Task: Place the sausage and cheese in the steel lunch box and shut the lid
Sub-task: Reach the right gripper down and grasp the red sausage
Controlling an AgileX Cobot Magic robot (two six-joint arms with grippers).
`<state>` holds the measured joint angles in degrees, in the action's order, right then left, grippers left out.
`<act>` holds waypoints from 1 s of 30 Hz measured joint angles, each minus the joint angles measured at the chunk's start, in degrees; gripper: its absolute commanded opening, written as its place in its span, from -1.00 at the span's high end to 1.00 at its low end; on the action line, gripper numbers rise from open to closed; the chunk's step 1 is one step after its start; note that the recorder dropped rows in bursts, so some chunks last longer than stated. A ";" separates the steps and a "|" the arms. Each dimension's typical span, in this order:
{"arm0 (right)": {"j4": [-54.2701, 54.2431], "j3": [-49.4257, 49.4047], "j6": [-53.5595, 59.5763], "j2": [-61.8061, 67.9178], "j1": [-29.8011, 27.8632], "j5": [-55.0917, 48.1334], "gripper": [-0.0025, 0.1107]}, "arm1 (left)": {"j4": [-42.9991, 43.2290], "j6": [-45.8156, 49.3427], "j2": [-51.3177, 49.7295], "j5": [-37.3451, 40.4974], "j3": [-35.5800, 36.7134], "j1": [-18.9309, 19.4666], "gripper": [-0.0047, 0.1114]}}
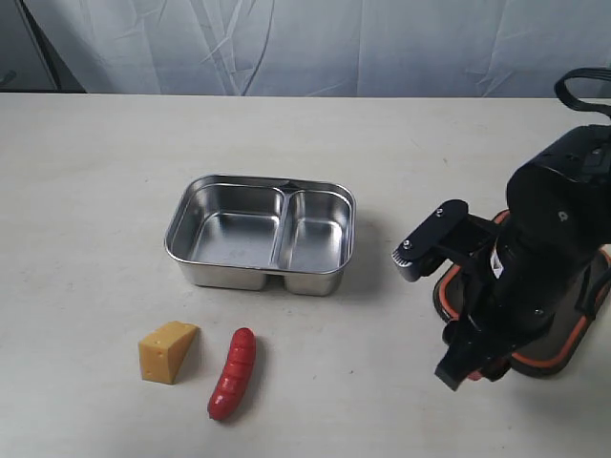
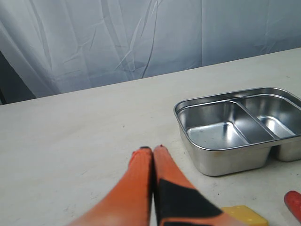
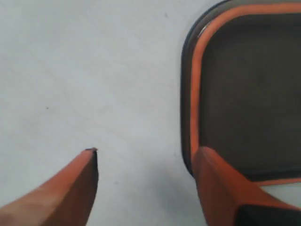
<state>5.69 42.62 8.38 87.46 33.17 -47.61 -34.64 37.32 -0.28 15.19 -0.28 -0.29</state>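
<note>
The steel lunch box (image 1: 258, 276) stands open and empty mid-table, with two compartments. In front of it lie the yellow cheese (image 1: 168, 351) and, to its right, the red sausage (image 1: 233, 373). The dark lid (image 1: 446, 298) with its orange seal lies on the table at the right, mostly under my right arm (image 1: 549, 239). My right gripper (image 3: 146, 153) is open, one finger over the lid (image 3: 249, 94) corner and the other over bare table. My left gripper (image 2: 153, 149) is shut and empty, held well above the table, away from the lunch box (image 2: 225, 160), cheese (image 2: 244, 215) and sausage (image 2: 294, 202).
A pale wrinkled curtain (image 1: 286, 43) hangs behind the table's far edge. Bare tabletop (image 1: 86, 210) stretches to the left of the lunch box.
</note>
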 measured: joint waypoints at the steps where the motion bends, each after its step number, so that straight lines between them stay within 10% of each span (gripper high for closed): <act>1: -1.60 0.00 -0.68 0.15 0.00 0.12 -0.07 | 0.00 0.00 0.00 0.00 0.00 0.00 0.92; 17: -26.82 0.47 -2.18 0.15 7.16 10.30 -0.06 | 0.00 0.00 0.00 0.00 0.00 0.00 0.92; 24: -31.53 1.12 -7.17 0.62 17.46 22.25 0.46 | 0.00 0.00 0.00 0.00 0.00 0.00 0.92; 30: -31.64 7.24 -8.38 5.06 22.28 23.59 0.48 | 0.00 0.00 0.00 0.00 0.00 0.00 0.92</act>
<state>-25.95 49.87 0.00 92.52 55.45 -24.02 -34.64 37.32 -0.28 15.19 -0.28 -0.29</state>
